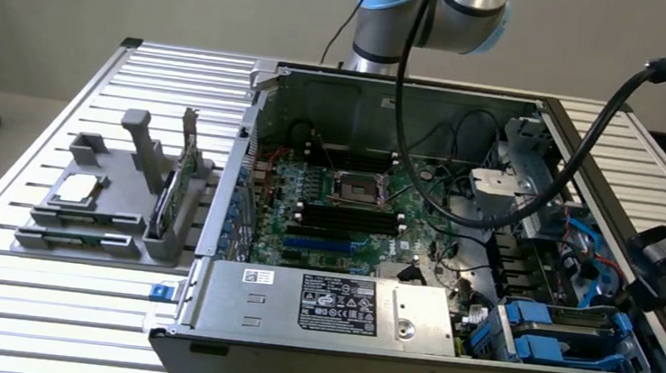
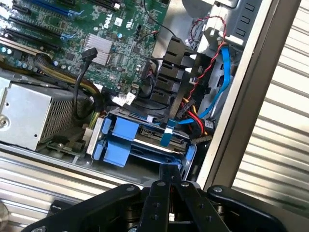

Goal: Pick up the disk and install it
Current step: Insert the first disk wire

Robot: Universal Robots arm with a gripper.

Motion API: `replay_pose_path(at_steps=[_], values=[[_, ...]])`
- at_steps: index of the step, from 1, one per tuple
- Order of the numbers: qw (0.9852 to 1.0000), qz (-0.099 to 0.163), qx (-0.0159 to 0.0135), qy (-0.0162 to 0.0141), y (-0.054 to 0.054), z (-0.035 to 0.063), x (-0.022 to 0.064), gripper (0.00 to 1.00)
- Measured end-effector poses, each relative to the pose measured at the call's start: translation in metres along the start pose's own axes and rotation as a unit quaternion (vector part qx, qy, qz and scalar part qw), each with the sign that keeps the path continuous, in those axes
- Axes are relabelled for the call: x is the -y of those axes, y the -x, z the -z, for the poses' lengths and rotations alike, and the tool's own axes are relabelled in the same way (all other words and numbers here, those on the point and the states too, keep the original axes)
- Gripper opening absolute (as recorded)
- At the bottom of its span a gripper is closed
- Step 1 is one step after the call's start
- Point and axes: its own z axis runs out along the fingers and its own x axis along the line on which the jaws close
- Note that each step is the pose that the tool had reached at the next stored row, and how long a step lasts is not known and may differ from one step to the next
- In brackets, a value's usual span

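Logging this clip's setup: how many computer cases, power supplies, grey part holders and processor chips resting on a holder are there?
Computer case: 1
Power supply: 1
Grey part holder: 1
Processor chip: 1
Total: 4

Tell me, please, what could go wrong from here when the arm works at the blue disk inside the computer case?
1. The gripper is shut and holds nothing; going down like this, it might press on the disk rather than grasp it.
2. A blue cable and red wires run close beside the disk and could snag.
3. The case wall stands near, so the gripper may hit it.
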Motion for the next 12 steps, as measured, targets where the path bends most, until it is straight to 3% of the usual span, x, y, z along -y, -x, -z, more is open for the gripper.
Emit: replay_pose_path(at_steps=[5,7,12], values=[[0.9990,-0.044,-0.0019,-0.0035,-0.0001,-0.0014,0.0000,0.11],[0.9983,-0.058,-0.0054,-0.0039,-0.0001,-0.0017,0.0000,0.11],[0.9957,-0.091,-0.0177,-0.0039,-0.0001,-0.0022,0.0000,0.11]])
